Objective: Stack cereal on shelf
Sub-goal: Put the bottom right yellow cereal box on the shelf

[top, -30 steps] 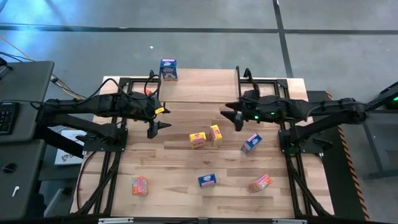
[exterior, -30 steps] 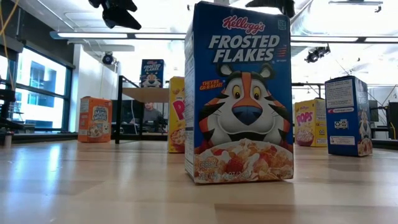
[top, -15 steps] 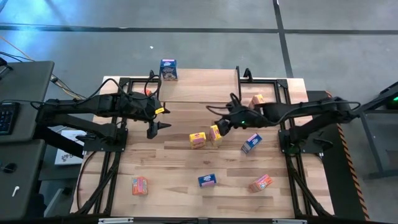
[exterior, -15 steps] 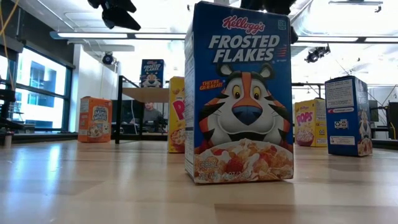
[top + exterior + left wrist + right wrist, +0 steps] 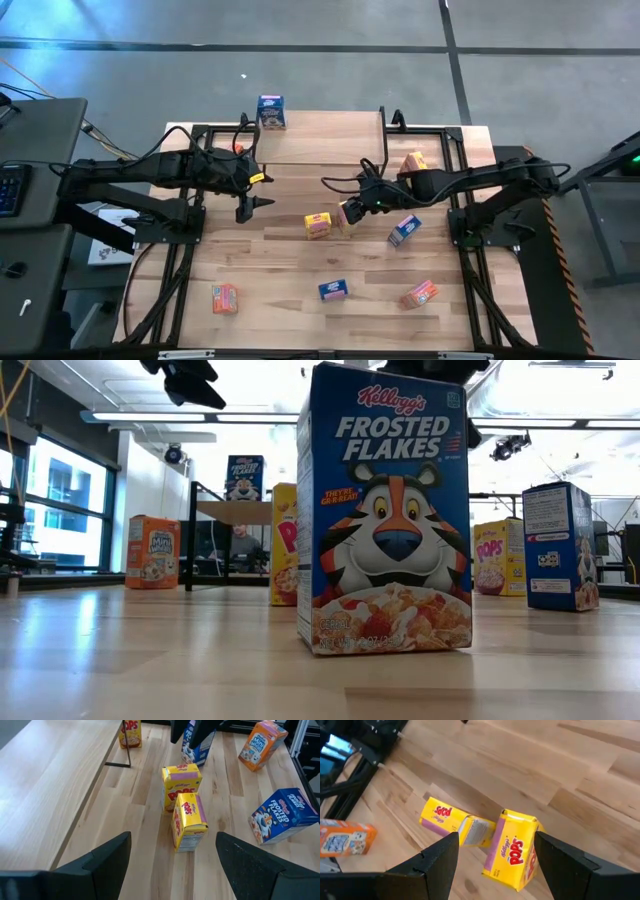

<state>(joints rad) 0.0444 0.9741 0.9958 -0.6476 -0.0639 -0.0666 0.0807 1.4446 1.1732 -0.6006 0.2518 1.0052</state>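
Observation:
Two yellow cereal boxes sit mid-table: both upright (image 5: 512,851), side by side (image 5: 451,822). My right gripper (image 5: 496,840) hangs open just above and short of the right-hand one, a finger to each side, touching nothing. My left gripper (image 5: 257,205) waits open above the table's left part. The shelf (image 5: 320,140) stands at the far edge with a blue cereal box (image 5: 270,111) on its far left corner. A third yellow box (image 5: 412,161) stands on the tabletop by the shelf's right end.
More cereal stands on the tabletop: a blue box (image 5: 404,230) right of the yellow pair, a blue box (image 5: 333,290) and an orange box (image 5: 420,294) near the front, an orange box (image 5: 224,298) front left. Bare wood lies between my left gripper and the yellow pair.
My right gripper has come down and toward the table's left and near side, onto the yellow pair, tipping further downward and rolling. Its move uncovered the yellow box by the shelf's right end. No box has moved.

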